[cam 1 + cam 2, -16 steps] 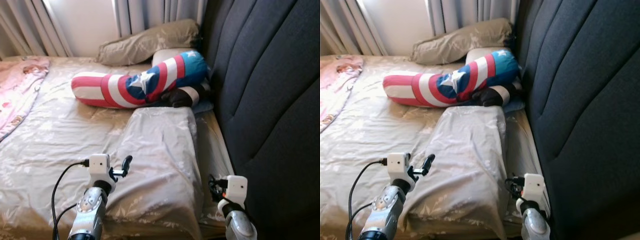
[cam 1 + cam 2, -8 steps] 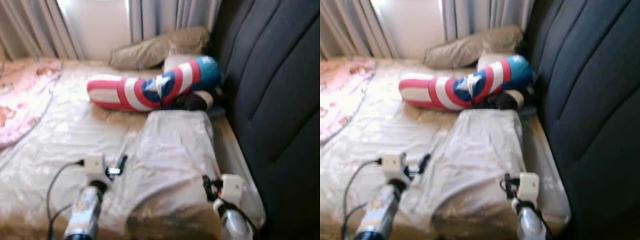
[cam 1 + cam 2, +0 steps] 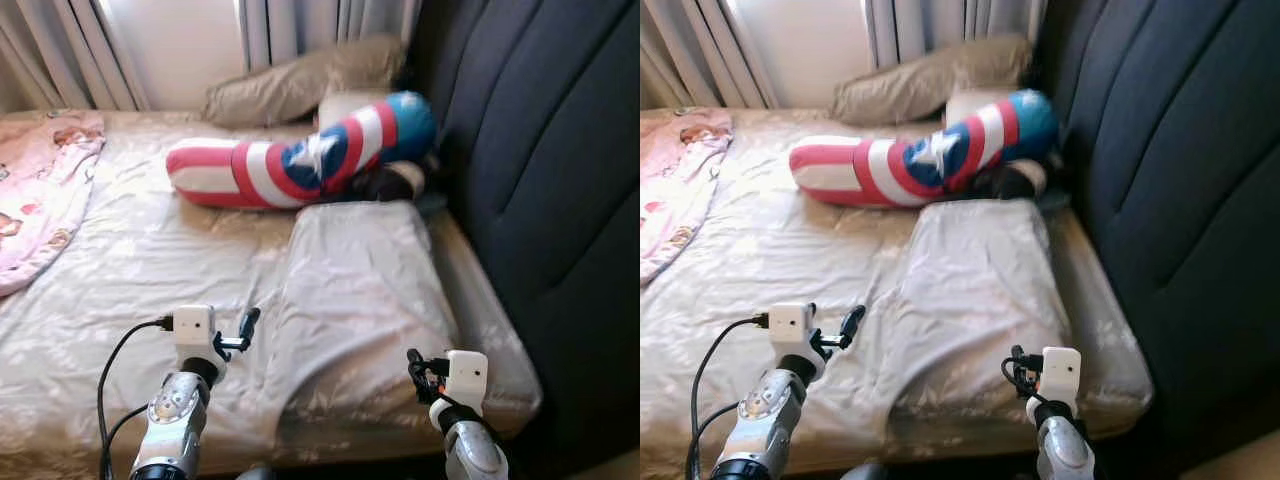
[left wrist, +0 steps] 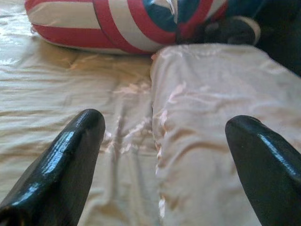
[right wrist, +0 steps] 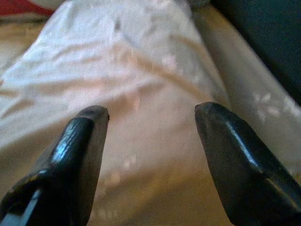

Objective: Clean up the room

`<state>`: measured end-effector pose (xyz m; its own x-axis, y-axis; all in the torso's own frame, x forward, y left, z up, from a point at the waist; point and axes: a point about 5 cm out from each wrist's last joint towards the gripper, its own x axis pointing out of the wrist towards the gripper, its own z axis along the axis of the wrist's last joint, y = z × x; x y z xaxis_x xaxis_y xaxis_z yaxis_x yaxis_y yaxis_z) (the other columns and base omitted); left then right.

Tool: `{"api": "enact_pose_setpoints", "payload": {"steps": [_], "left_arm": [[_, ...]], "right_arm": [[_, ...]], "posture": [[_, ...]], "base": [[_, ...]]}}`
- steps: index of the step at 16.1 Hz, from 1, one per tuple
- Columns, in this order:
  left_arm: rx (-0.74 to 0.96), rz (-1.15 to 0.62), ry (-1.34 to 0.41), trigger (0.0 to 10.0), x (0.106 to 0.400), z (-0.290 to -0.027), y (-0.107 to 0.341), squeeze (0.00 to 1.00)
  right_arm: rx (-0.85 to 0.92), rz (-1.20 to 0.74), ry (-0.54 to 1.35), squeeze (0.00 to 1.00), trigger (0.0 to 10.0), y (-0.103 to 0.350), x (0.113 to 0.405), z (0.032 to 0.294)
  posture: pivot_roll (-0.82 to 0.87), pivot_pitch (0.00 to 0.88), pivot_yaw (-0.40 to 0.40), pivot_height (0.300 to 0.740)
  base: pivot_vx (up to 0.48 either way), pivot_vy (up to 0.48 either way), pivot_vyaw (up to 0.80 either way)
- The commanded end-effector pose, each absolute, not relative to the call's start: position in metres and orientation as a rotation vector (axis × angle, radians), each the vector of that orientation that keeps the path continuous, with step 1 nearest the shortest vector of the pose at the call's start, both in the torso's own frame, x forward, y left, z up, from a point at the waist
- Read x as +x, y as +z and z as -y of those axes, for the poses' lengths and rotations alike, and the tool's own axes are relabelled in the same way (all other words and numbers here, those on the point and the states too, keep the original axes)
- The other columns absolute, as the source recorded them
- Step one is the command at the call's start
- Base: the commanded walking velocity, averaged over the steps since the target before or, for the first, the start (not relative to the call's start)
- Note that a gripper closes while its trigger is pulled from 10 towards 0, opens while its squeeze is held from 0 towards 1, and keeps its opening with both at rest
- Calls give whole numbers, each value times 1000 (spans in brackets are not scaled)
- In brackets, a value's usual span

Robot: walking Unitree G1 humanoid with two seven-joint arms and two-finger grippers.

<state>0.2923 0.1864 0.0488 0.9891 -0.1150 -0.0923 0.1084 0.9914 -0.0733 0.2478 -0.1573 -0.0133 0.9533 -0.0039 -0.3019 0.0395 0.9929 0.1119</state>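
- Nearest: left gripper point(image 3: 249, 322) raised over the near edge of the bed point(image 3: 120, 270), jaws spread wide, empty; right gripper point(image 3: 413, 362) low beside the bed's near corner, jaws likewise wide and empty.
- Just beyond both: pale pillow point(image 3: 365, 275) lying flat on the beige sheet, next to the dark headboard point(image 3: 560, 180). Likely the thing to tidy.
- Risk: slippery, loose pillowcase fabric; a pinch taking only cloth could let the filling sag and slide out of the grip.
- Risk: sheet of a similar shade beneath; too deep a reach could gather bedding along with the pillow.
- Risk: right arm close to the headboard; a wide swing could knock against it.
- Further back: striped star bolster point(image 3: 300, 165), a tan pillow point(image 3: 300, 85) behind it, pink blanket point(image 3: 40, 190) at far left.
- Wrist views: jaw spread and pillow creases close up.
- Head views: whole bed layout, curtains point(image 3: 290, 25), blanket.
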Motion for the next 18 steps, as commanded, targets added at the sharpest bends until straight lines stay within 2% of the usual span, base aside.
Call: {"api": "enact_pose_setpoints", "payload": {"steps": [1,3,16,18], "left_arm": [[-49,-95,-137,10000,293,-182,50,0],[-55,-94,-133,10000,293,-182,50,0],[-80,-96,-113,10000,293,-185,50,0],[-83,-96,-115,10000,293,-185,50,0]], "right_arm": [[115,-300,-40,0,10000,-11,249,163],[115,-300,-41,0,10000,-11,250,163],[103,-297,-28,0,10000,-11,249,166],[111,-300,-34,0,10000,-12,249,166]], "posture": [[-46,0,-23,671],[-46,0,-22,671],[-44,0,-22,671],[-41,0,-23,671]], "base": [[244,-368,0],[255,-373,0],[0,0,0],[289,0,0]]}}
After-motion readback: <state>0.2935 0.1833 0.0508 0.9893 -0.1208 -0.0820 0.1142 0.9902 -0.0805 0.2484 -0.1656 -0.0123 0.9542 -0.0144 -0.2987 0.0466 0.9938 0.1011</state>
